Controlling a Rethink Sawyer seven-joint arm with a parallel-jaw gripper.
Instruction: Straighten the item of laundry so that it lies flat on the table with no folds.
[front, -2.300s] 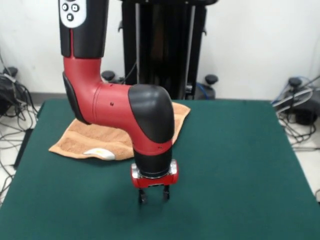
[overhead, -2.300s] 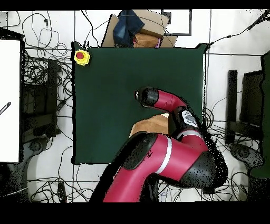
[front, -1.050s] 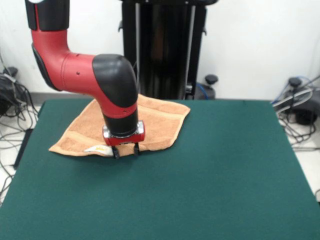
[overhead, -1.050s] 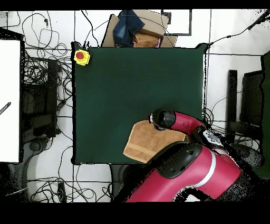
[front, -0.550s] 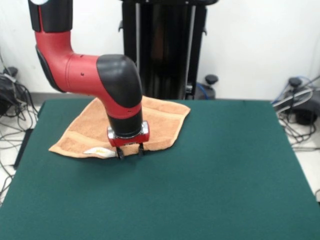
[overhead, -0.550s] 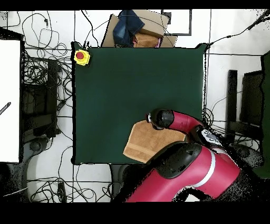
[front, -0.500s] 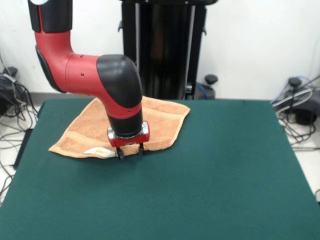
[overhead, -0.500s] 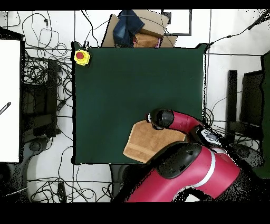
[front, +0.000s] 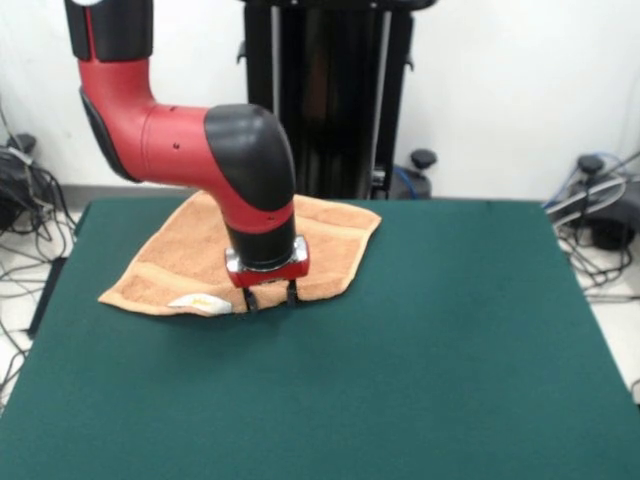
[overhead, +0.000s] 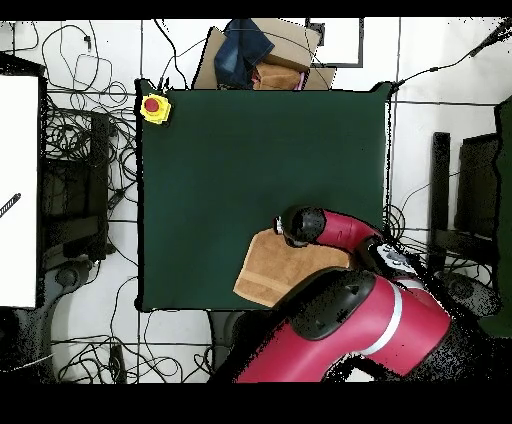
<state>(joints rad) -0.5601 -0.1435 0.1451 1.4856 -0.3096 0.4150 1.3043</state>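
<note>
Terry towel (front: 180, 270) (peach, rumpled), green felt table (front: 430, 350), jaws (front: 270, 298) at towel edge.

One camera faces me across the table (front: 450, 350), set close and slightly high. The other looks straight down from far above, my base at six o'clock. Both share the tabletop.

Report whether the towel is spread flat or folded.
Spread flat: the towel lies open, slightly rumpled, with its label turned out, beside the gripper.
</note>
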